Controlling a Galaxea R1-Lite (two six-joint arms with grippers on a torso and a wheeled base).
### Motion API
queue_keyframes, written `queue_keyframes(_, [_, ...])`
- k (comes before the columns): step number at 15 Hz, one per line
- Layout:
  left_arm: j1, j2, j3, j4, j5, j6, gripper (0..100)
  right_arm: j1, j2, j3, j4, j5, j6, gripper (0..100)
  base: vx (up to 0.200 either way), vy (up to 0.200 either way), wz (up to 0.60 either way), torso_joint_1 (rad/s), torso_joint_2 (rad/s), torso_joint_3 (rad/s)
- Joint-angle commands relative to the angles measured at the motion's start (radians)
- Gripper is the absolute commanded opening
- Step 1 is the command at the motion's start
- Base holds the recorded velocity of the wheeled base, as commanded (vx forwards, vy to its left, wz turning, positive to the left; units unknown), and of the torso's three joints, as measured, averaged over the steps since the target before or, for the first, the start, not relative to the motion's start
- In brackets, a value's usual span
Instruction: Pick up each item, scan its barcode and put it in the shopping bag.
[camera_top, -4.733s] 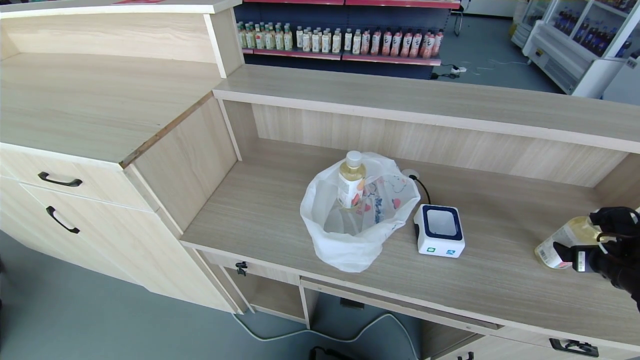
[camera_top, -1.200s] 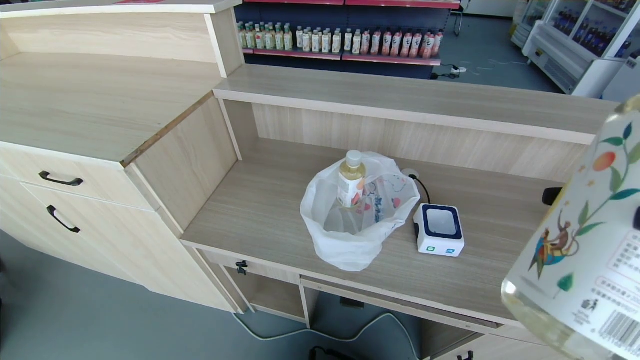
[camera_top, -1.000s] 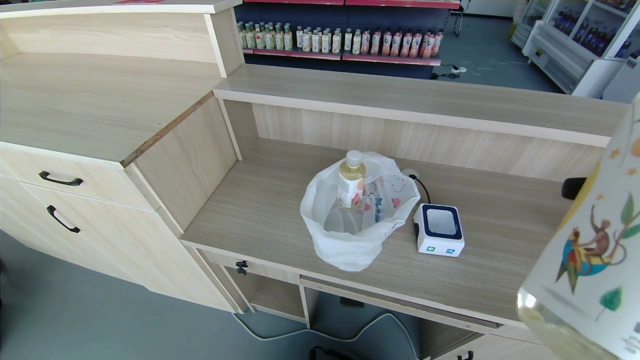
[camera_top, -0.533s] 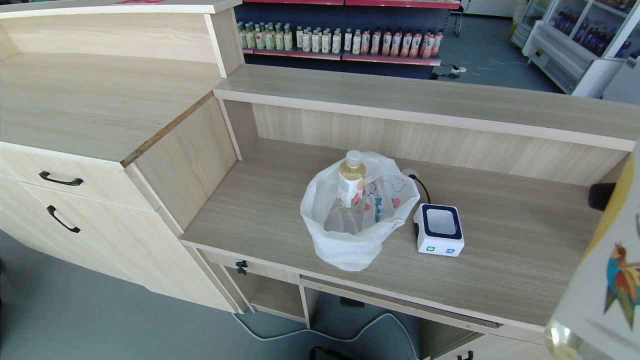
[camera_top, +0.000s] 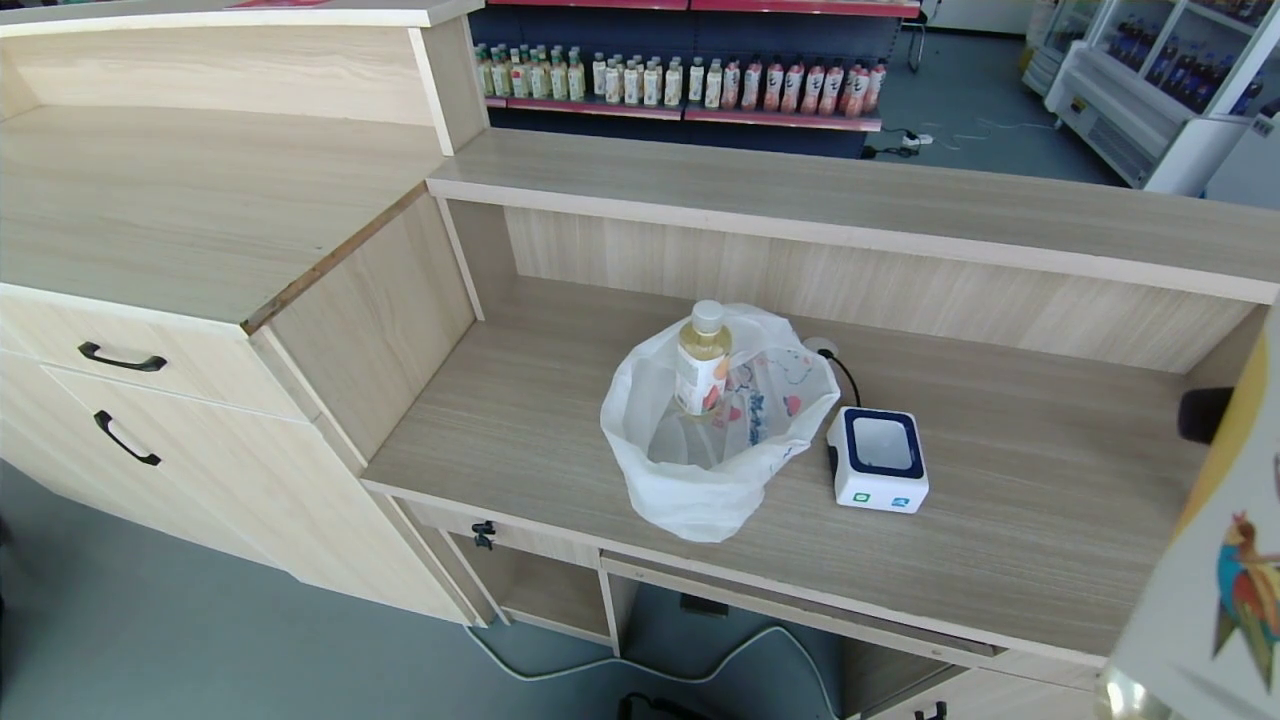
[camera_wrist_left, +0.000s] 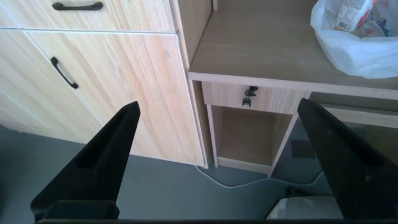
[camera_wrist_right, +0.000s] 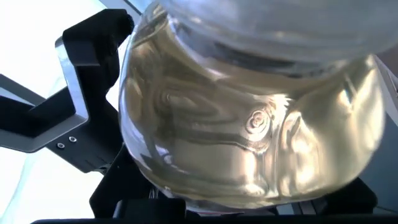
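A white shopping bag (camera_top: 705, 470) stands open in the middle of the counter, with a yellow-tea bottle (camera_top: 702, 362) upright inside it. Beside the bag lies the white barcode scanner (camera_top: 880, 460), window facing up. My right gripper (camera_wrist_right: 242, 124) is shut on a second tea bottle (camera_top: 1215, 570), which hangs high at the counter's right end, close to the head camera. One black fingertip (camera_top: 1203, 414) shows against it. The bottle's cap and shoulder are seen in the right wrist view. My left gripper (camera_wrist_left: 217, 106) hangs open and holds nothing, low in front of the counter's left end.
A cable (camera_top: 848, 378) runs from the scanner to the counter's back wall. A raised shelf (camera_top: 800, 195) runs along the back. A taller cabinet with drawers (camera_top: 150, 380) stands to the left. An open cubby (camera_wrist_left: 249, 134) sits under the counter.
The right gripper lifted the bottle off the counter's right end up near the head camera. Over the last second it slid toward the right edge and is still moving slowly.
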Motion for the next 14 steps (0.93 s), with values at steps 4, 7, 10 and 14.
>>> queue_keyframes(4, [0.000, 0.000, 0.000, 0.000, 0.000, 0.000, 100, -0.073, -0.006, 0.063, 0.001, 0.000, -0.038, 0, 0.000, 0.000, 0.00, 0.000, 0.00, 0.000])
queue_keyframes(7, [0.000, 0.000, 0.000, -0.002, 0.000, 0.000, 100, -0.119, 0.005, 0.082, 0.001, -0.020, -0.093, 0, 0.000, 0.000, 0.00, 0.000, 0.00, 0.000])
queue_keyframes(10, [0.000, 0.000, 0.000, -0.002, 0.000, 0.000, 100, -0.302, 0.117, 0.167, -0.006, -0.306, -0.515, 0, 0.000, 0.000, 0.00, 0.000, 0.00, 0.000])
queue_keyframes(14, [0.000, 0.000, 0.000, 0.000, 0.000, 0.000, 100, -0.725, 0.308, 0.263, -0.156, -0.526, -1.144, 0, 0.000, 0.000, 0.00, 0.000, 0.00, 0.000])
